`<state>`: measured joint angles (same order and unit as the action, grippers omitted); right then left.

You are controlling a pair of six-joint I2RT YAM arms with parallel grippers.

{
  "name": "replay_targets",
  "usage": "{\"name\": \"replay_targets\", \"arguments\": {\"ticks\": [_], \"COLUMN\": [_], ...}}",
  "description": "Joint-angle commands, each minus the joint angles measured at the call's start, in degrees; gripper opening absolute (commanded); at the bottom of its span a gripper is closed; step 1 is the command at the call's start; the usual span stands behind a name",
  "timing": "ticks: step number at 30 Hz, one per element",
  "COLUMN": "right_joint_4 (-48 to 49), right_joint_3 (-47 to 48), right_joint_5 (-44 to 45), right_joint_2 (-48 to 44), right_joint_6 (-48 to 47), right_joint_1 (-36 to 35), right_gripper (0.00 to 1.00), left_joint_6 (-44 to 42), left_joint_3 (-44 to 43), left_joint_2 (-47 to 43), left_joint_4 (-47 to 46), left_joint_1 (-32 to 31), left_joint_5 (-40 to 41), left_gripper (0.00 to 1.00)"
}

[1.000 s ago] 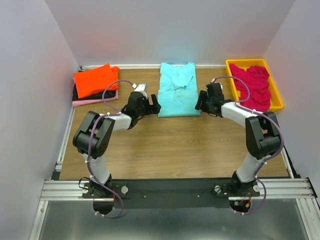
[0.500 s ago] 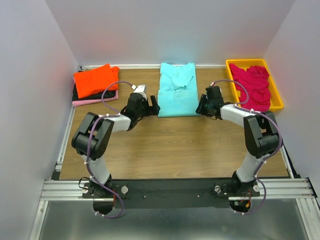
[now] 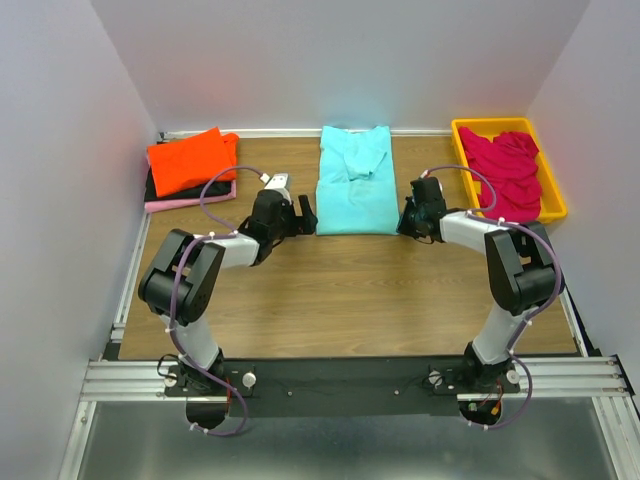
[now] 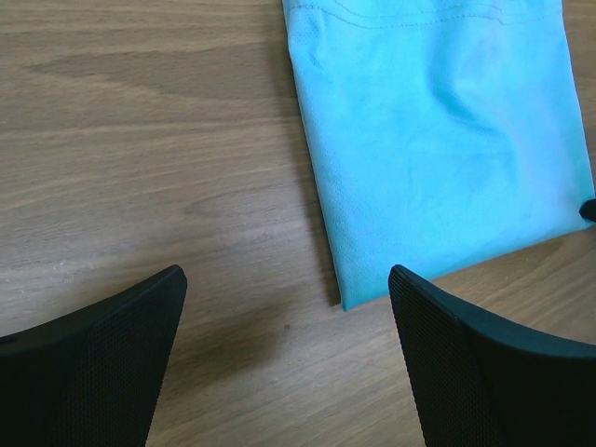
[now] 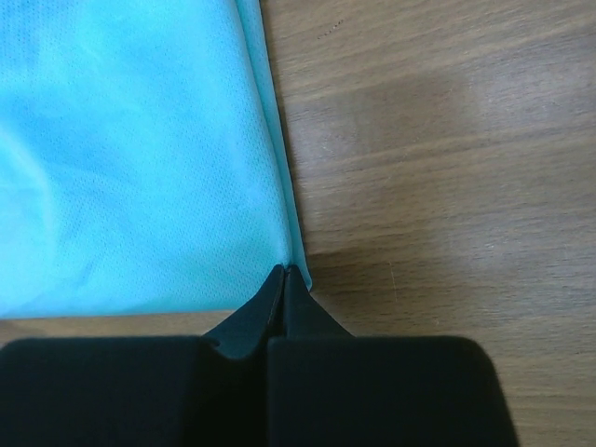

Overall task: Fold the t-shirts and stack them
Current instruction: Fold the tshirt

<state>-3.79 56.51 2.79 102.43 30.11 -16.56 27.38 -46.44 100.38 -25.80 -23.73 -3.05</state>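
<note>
The turquoise t-shirt is soft and floppy; the right gripper pinches its near corner, the left gripper stands open.

Folded turquoise t-shirt lies flat, far centre.

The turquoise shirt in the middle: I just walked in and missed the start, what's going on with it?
Both arms are at the turquoise t-shirt, which lies flat. The right gripper is pinched shut on its near right corner; the left gripper hangs open around the near left corner, not gripping. Folded shirts sit stacked far left.
</note>
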Motion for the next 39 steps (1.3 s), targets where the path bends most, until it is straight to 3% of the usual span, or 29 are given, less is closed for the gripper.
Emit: {"name": "replay_targets", "arguments": {"ticks": [1, 5, 15, 26, 35, 39], "right_joint_4": [0.5, 0.5, 0.5, 0.5, 0.7, 0.6], "right_joint_3": [-1.8, -2.4, -2.7, -2.8, -3.8, -4.0], "right_joint_5": [-0.1, -0.3, -0.6, -1.1, -0.9, -0.9], "right_joint_2": [1.3, 1.1, 0.6, 0.2, -1.5, -2.0], "right_joint_6": [0.5, 0.6, 0.4, 0.3, 0.4, 0.5], "right_joint_1": [-0.2, -0.2, -0.1, -0.2, -0.2, -0.2], "right_gripper": [0.01, 0.0, 0.0, 0.01, 0.01, 0.01], "left_joint_6": [-0.7, -0.5, -0.5, -0.4, -0.7, -0.8], "left_joint_3": [0.9, -0.1, -3.8, -5.9, -7.5, -7.3], "left_joint_2": [-1.4, -0.2, 3.2, 6.7, 8.8, 8.5], "left_joint_4": [-0.5, -0.4, 3.0, 4.8, 6.2, 7.0], "left_joint_1": [-0.7, -1.9, -4.9, -7.0, -7.5, -8.2], "left_joint_5": [1.6, 2.3, 5.7, 7.8, 9.5, 9.4], "left_gripper": [0.97, 0.96, 0.72, 0.65, 0.45, 0.44]}}
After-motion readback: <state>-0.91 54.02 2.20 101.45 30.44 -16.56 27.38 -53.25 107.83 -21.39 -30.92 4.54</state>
